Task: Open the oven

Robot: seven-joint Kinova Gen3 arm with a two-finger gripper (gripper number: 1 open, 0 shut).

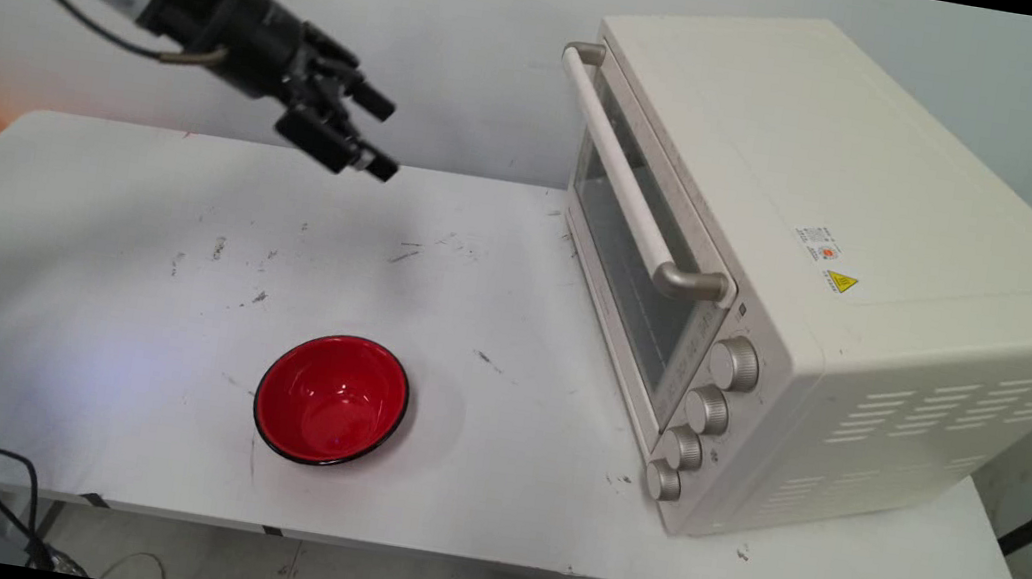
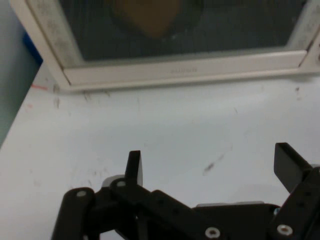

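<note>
Pincer [image 1: 379, 134] spread wide, empty, facing boxy cream oven [image 1: 820, 282].

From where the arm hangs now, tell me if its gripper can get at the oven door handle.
Probably yes. The gripper hangs open and empty above the table, pointing toward the oven, and nothing stands between it and the door handle. The red bowl lies well off that line.

Main looks down across table [image 1: 124, 275]; hand faces oven [image 2: 185, 70].
</note>
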